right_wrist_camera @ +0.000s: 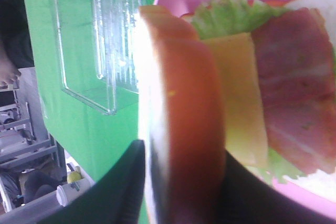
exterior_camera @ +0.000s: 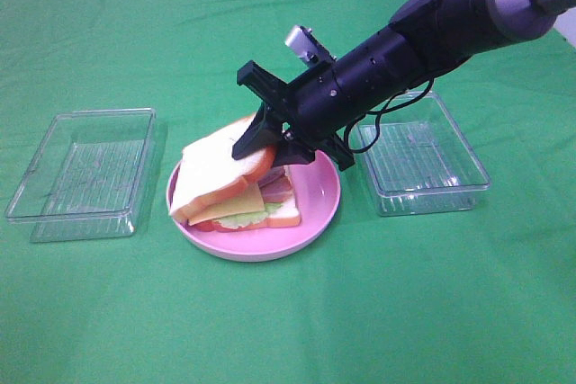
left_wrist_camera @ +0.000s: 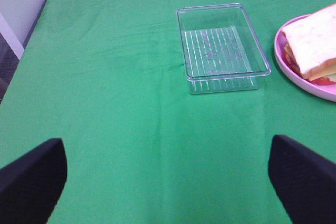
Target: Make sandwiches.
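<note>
Bread topping is the step in hand: the right pincer (exterior_camera: 261,143) has its two fingers on either side of the top slice (exterior_camera: 219,171), one on the white face and one on the crust, holding it tilted over the stack on the plate (exterior_camera: 315,218). Whether the grip is firm or loosening cannot be told. The slice's low edge rests on the fillings; its high edge sits at the pincer. Beneath lie cheese (right_wrist_camera: 239,98), bacon (right_wrist_camera: 296,82), lettuce (right_wrist_camera: 231,14) and a bottom slice (exterior_camera: 286,213).

Next, I judge, the slice must be lowered flat and square over the fillings, then let go, with the fingers drawn clear without dragging it sideways.

The left pincer (left_wrist_camera: 168,182) stands wide open and empty above the bare table (left_wrist_camera: 115,103), well apart from the sandwich. A clear tray (exterior_camera: 81,168) lies to the left of the plate, another tray (exterior_camera: 423,164) to the right under the right arm. Nothing blocks the lowering.
</note>
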Controlling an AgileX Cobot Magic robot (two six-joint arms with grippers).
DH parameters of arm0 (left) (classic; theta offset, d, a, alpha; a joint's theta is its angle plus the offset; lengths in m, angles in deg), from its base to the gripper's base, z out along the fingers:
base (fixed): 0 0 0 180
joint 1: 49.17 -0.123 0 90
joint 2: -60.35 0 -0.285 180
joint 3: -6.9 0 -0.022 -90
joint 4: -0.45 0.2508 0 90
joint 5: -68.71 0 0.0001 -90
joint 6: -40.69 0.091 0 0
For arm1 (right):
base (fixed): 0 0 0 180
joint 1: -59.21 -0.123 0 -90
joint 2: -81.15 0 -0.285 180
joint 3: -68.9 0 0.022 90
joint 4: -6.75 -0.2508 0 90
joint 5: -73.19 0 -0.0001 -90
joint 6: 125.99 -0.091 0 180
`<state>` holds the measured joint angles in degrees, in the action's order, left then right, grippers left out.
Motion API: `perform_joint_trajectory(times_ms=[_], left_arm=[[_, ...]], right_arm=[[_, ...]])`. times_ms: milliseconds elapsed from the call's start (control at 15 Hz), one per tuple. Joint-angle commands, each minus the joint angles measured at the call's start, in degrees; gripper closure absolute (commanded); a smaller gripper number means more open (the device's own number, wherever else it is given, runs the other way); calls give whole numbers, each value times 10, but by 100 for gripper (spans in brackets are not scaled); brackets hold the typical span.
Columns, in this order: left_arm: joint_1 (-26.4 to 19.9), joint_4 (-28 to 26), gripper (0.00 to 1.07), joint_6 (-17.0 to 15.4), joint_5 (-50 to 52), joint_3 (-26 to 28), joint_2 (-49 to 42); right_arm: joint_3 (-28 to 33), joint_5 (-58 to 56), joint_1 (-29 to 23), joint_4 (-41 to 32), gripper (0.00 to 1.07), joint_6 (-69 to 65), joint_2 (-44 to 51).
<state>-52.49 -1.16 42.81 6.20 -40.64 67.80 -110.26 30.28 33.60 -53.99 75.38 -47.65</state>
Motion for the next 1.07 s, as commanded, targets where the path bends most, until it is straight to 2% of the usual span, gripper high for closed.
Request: perform_joint_trajectory(times_ms=[67, 133, 333, 667, 867, 933, 1000, 1067], left_arm=[[1, 1, 9, -1, 8, -2, -7], [1, 1, 9, -1, 8, -2, -7], [1, 1, 9, -1, 8, -2, -7], [1, 2, 9, -1, 8, -2, -7], [1, 2, 9, -1, 8, -2, -7], [1, 2, 9, -1, 8, -2, -7], [1, 3, 9, -1, 8, -2, -7], [1, 4, 9, -1, 8, -2, -7]], right_arm=[[2, -5, 2, 31, 44, -9, 3], [2, -5, 2, 39, 41, -9, 5], [2, 3, 2, 138, 37, -54, 49], [2, -17, 2, 406, 19, -256, 132], [2, -28, 3, 527, 19, -290, 189], [1, -40, 17, 541, 19, -295, 207], [-6, -95, 74, 539, 19, -286, 226], [-17, -121, 107, 543, 19, -277, 229]])
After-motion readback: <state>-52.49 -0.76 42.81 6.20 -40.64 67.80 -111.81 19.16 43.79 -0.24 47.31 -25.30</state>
